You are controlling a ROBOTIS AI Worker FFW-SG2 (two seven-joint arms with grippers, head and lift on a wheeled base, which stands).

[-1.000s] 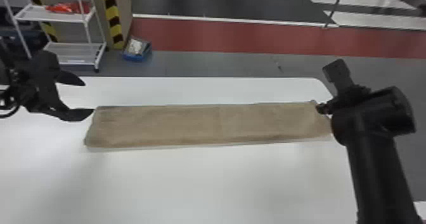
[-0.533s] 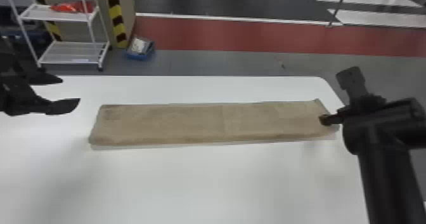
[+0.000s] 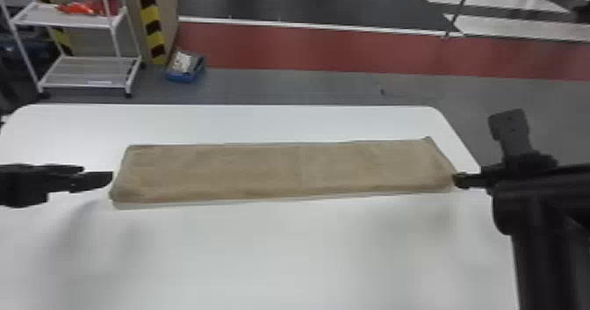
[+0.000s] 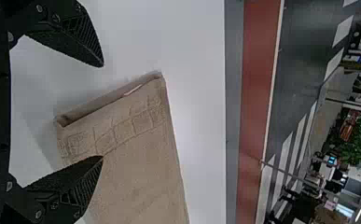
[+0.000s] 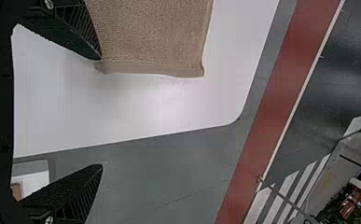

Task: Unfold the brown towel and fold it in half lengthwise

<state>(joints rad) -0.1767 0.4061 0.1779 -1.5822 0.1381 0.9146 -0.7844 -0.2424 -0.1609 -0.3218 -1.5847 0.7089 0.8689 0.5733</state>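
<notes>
The left gripper [image 3: 97, 174] comes in from the left edge of the head view, roughly level, pointing inward at the left short end of the brown towel [image 3: 285, 171]. The right gripper [image 3: 480, 149] is at the opposite short end, near the corner on the robot's side; its black arm rises at the right edge of the view. In the wrist views, each gripper has its fingers spread wide, with nothing gripped between them. One finger of each overlaps the towel's outline, though whether it touches the cloth I cannot tell.

There are two grippers with two fingers apiece, one towel and one table [image 3: 285, 252]. The towel lies across the table as a long, narrow, layered strip, its long sides running left to right.

The cloth is matte and finely nubbly, with a decorative band [image 4: 113, 133] of raised squares (rather like a row of little windowpanes) near its left end and a plain hem at its right. The table is smooth and white, with rounded far corners. The fingers are black, tapered and ribbed on their inner faces. Beyond stand one white cart [image 3: 88, 19] with two shelves showing and one blue bin [image 3: 186, 74].
</notes>
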